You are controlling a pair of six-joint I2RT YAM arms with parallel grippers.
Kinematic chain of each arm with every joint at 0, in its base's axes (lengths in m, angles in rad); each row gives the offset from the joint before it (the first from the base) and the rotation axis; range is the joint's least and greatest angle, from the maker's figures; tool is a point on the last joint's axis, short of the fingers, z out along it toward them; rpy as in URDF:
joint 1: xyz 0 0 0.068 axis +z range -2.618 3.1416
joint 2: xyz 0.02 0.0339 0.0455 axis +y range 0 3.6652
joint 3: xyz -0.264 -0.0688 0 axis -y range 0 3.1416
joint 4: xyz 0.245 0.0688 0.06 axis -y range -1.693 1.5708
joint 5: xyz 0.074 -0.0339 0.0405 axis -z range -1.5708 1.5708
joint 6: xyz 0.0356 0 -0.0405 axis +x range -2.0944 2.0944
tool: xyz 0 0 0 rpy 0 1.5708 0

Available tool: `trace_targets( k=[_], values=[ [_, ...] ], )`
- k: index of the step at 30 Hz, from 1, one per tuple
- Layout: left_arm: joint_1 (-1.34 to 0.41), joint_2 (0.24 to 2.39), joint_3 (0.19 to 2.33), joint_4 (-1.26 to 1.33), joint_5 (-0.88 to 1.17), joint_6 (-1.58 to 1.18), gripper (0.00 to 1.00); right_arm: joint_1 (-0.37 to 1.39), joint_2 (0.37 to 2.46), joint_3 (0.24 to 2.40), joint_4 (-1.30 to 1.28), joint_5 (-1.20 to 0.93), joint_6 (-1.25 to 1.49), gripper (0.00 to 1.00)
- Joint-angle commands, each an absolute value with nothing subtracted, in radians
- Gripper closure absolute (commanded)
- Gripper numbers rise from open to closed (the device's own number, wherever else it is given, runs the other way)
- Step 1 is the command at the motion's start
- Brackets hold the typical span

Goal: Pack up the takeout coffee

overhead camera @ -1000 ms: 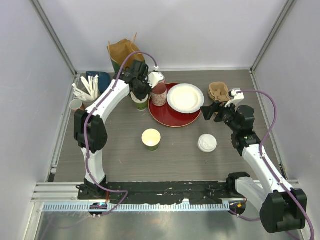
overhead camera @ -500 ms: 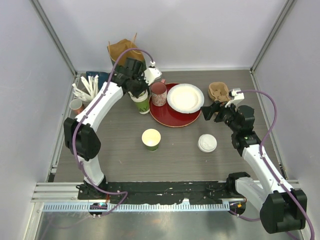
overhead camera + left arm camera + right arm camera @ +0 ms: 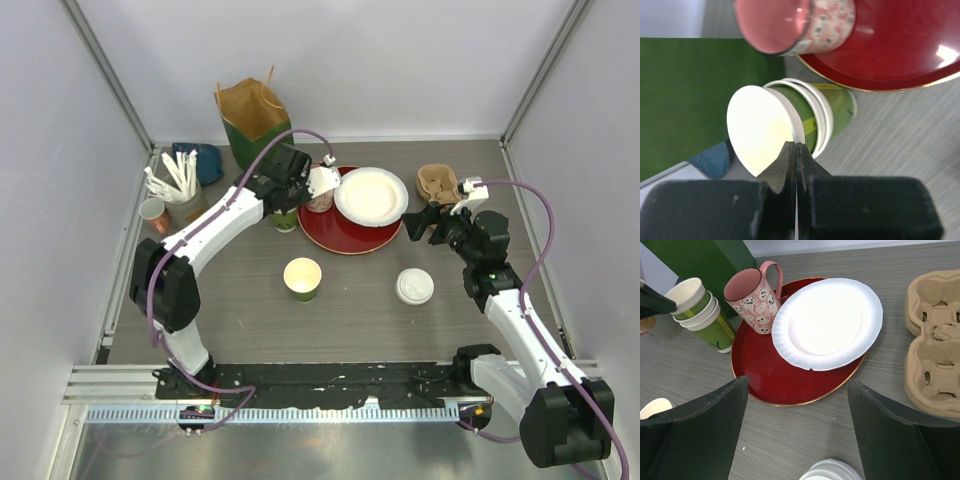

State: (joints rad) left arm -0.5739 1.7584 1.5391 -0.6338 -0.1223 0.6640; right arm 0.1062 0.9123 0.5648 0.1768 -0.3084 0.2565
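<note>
At the upper middle of the overhead view, just left of the red tray [image 3: 345, 232], the left hand [image 3: 796, 150] has its two fingers pressed together on the rim of the top cup [image 3: 760, 131]. That cup is tilted, with its cream inside facing the wrist camera. Its lower part sits in the stack of green paper cups [image 3: 839, 106] beneath it, and the stack stands on the bench [image 3: 230, 300] beside the tray's edge.

The right hand [image 3: 422, 220] hovers at the right of the overhead frame with its fingers spread wide and nothing between them (its own camera looks across the tray).

On the tray are a pink mug [image 3: 751, 299] with its handle turned away and a white paper plate [image 3: 827, 322] that overlaps the tray's right edge. A brown cup carrier [image 3: 935, 345] lies at the right edge of the right wrist view.

In the centre of the overhead frame a single cup [image 3: 302, 276] stands open. To its right, apart from it, lie the white lids [image 3: 414, 286].

The bench is grey wood-grain. At its upper left are a paper bag [image 3: 250, 108], brown above and green below, and a tub of pale sticks [image 3: 178, 182]. Plain pale walls with metal corner posts close it in.
</note>
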Motion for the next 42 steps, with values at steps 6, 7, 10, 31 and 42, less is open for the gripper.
trace_targets(
  k=[6,7,10,31,42],
  values=[
    [-0.558,1.603,1.729,-0.664,-0.215,0.65,1.0,0.104,0.893,0.603,0.198,-0.302,0.242,0.16],
    [-0.56,1.586,1.742,-0.678,-0.215,0.647,1.0,0.104,0.893,0.604,0.198,-0.302,0.242,0.16],
    [-0.558,1.549,1.766,-0.776,-0.189,0.623,1.0,0.104,0.89,0.607,0.195,-0.304,0.244,0.16],
    [-0.528,1.186,1.017,-0.727,-0.124,0.48,1.0,0.106,0.884,0.678,0.043,-0.192,0.27,0.19],
    [-0.528,1.134,0.91,-0.689,-0.035,0.448,1.0,0.42,1.003,0.925,-0.464,0.279,0.213,0.24]
  ],
)
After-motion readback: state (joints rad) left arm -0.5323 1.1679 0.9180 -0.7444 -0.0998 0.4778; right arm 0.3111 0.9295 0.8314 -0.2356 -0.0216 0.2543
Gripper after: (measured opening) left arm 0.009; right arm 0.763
